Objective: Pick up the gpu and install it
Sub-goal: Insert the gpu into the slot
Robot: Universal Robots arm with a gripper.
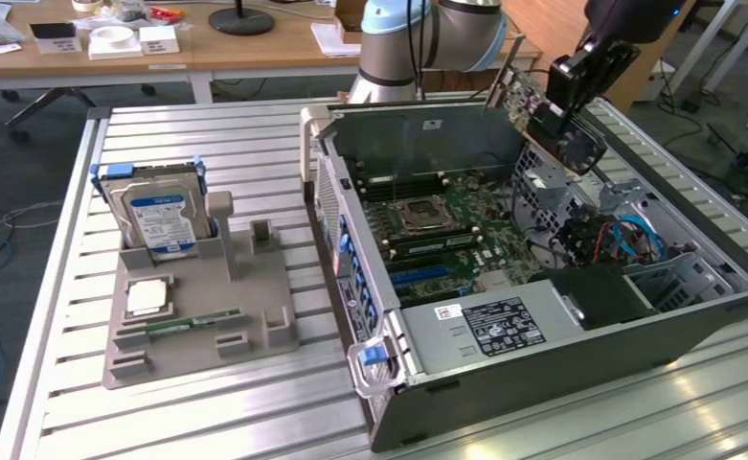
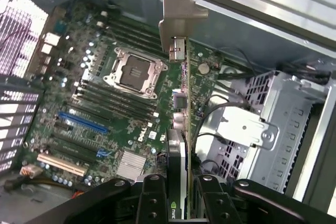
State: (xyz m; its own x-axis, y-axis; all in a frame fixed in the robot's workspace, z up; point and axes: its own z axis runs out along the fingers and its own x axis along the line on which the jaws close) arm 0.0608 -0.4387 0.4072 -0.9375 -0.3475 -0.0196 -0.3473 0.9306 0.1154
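The pick-up looks done: the black two-fingered gripper (image 1: 556, 115) is clenched on the gpu (image 1: 523, 99), a thin flat card with a silvery metal end bracket, holding it in the air at about one o'clock in the exterior view. It hangs edge-down over the open grey metal computer case (image 1: 578, 355). The install is still left, I judge, because the card is well apart from the green motherboard (image 1: 457, 230) and its long blue slot (image 2: 84, 123).

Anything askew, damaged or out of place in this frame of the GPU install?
Nothing stands out. The gripper is shut on the gpu, held edge-on above the motherboard inside the open case; the hard drive stands upright in its holder.
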